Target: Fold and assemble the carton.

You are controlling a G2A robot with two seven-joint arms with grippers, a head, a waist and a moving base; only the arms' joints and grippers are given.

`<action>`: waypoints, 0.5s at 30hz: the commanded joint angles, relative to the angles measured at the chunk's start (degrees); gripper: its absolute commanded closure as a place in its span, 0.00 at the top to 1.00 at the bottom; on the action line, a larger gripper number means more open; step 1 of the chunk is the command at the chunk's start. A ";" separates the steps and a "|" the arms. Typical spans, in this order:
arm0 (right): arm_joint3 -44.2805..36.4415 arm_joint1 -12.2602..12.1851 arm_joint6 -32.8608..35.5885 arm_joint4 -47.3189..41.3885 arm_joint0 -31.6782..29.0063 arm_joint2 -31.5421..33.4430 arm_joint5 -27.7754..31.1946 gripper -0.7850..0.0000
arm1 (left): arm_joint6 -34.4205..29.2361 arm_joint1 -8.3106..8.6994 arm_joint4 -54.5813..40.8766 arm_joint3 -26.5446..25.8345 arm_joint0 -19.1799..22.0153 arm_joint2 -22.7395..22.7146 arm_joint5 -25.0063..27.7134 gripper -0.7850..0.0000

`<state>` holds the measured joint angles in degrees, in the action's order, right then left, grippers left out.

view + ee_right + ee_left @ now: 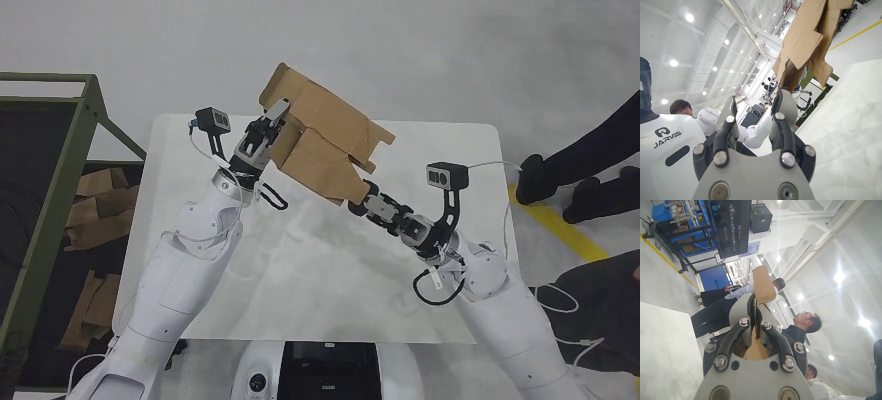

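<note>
right gripper (757, 98) spread apart; against one finger (787, 108), the ragged edge of a brown carton (806, 37), up at twelve o'clock over a white table (848, 117).

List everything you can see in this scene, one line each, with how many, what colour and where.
carton: one, brown, partly folded, held up over the table's far side
table: one, white, under both arms
rack: one, green frame, beside the table on the robot's left
flat cardboard pieces: several, brown, inside the rack
floor line: one, yellow, on the robot's right
left gripper: one, grey and black, shut on a carton flap
right gripper: one, grey and black, open, at the carton's near corner
</note>
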<state>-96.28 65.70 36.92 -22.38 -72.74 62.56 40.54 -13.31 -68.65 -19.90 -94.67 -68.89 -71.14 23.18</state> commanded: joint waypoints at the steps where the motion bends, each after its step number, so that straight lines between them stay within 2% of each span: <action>1: 0.08 0.08 -0.03 0.14 0.24 -0.14 -0.30 0.47 | -0.03 -0.09 0.10 0.03 0.05 -0.03 0.04 0.00; 11: 0.42 0.40 -1.11 2.98 1.07 -0.30 -3.05 0.41 | -0.53 -0.56 0.28 0.30 0.38 -0.27 0.11 0.00; 15: 0.55 0.54 -1.79 3.75 1.16 -0.31 -3.37 0.31 | -0.88 -0.73 0.26 0.37 0.45 -0.41 0.21 0.00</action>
<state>-95.80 66.22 35.32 -18.81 -71.61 62.22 37.25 -14.13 -69.35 -19.61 -94.33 -68.45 -71.51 23.34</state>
